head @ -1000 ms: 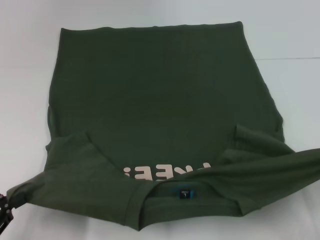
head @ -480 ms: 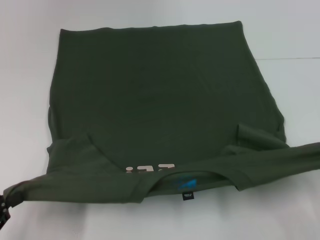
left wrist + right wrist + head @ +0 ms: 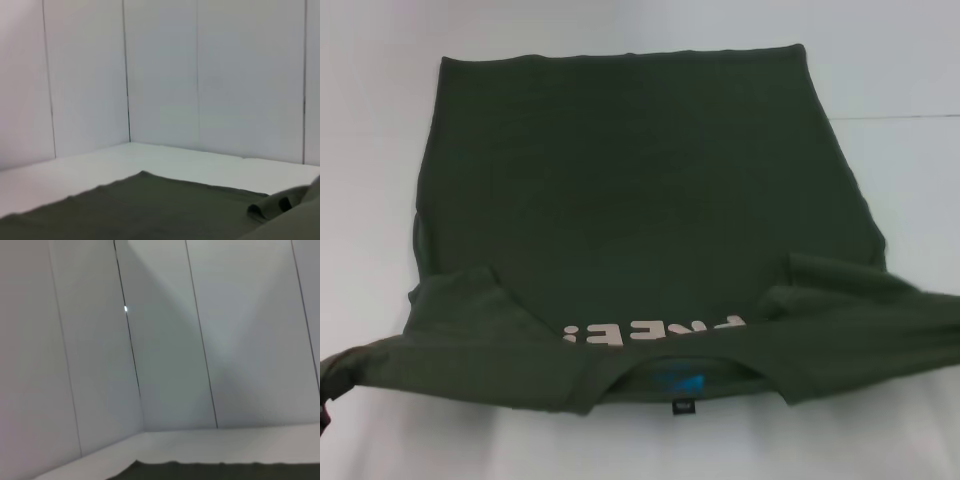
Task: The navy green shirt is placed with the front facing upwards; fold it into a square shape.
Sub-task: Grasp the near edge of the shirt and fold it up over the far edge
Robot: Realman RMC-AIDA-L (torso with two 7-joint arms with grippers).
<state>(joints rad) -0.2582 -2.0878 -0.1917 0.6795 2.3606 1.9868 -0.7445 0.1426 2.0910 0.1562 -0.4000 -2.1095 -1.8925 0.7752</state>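
At the near edge of the white table (image 3: 910, 80), my left gripper (image 3: 325, 412) barely shows at the near left corner and my right is out of view, but both hold the shirt. The navy green shirt (image 3: 620, 190) lies mid-table, its collar end raised and stretched left-right between my arms, hem toward the far edge.

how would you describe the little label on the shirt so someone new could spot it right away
Start at the white table, where the dark olive navy green shirt covers most of the middle. Go to its near edge, where the collar sits below the pale upside-down letters. The label is the tiny dark tab just under a bright blue patch, the only blue on the shirt.
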